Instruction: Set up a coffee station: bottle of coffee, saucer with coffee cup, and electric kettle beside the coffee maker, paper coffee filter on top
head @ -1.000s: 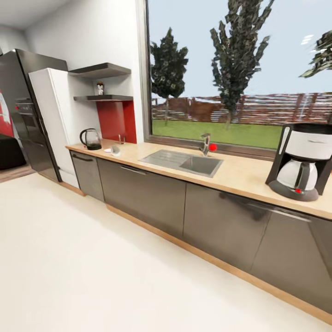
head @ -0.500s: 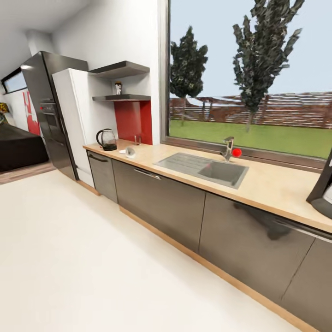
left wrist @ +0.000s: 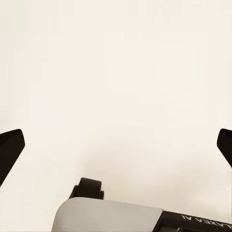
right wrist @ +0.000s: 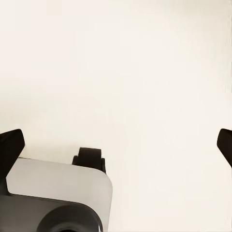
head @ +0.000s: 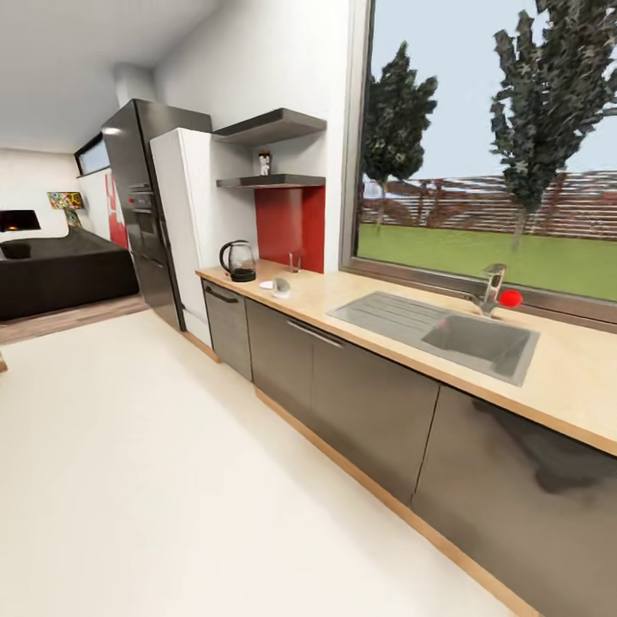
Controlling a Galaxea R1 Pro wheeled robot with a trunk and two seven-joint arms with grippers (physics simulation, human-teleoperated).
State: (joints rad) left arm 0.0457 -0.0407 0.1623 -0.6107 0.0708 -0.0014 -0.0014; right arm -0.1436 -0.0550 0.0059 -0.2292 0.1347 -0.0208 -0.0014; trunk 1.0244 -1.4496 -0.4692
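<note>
My view has swung left: the coffee maker is gone from sight, and the electric kettle (head: 238, 260) now sits further in. Left gripper (left wrist: 116, 145) and right gripper (right wrist: 116, 145) both hang spread wide over floor, empty, so I'm heading for the kettle end

Home kitchen – countertop (head: 343, 296), sink (head: 446, 330), fridge (head: 184, 227), wall shelves (head: 270, 154)
</note>
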